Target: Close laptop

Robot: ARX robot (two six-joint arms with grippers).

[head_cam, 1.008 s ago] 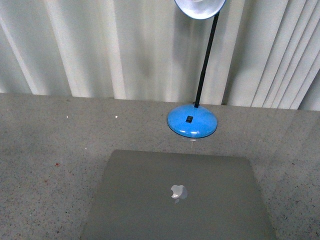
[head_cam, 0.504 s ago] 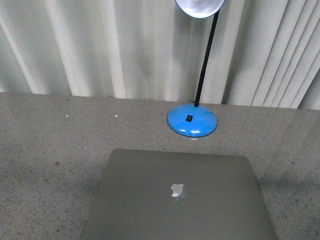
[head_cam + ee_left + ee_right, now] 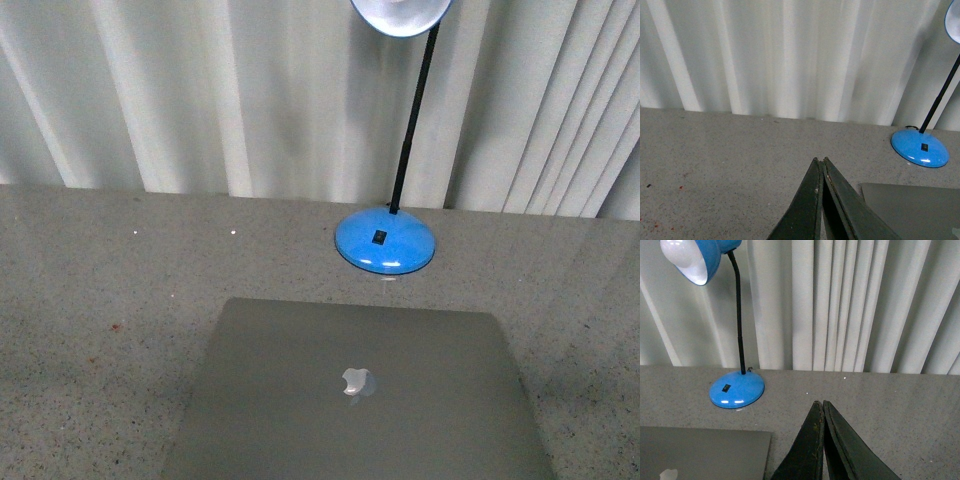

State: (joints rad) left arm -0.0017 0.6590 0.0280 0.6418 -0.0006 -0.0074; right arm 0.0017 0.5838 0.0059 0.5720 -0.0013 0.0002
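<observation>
The laptop (image 3: 355, 395) lies flat on the grey speckled table, lid down, its apple logo facing up; keyboard and screen are hidden under the lid. Neither arm shows in the front view. In the left wrist view my left gripper (image 3: 819, 161) is shut with nothing in it, above bare table, and a corner of the laptop (image 3: 912, 210) lies beside it. In the right wrist view my right gripper (image 3: 819, 403) is shut and empty, and the laptop (image 3: 700, 452) lies off to one side of it.
A blue desk lamp stands just behind the laptop: round base (image 3: 385, 242), black gooseneck stem (image 3: 412, 120), shade (image 3: 400, 15) at the top edge. White pleated curtains (image 3: 200, 90) close off the back of the table (image 3: 90, 300).
The laptop lid looks the same, lying flat. Shadows on the table at the right have shifted slightly. The lamp has not moved.
</observation>
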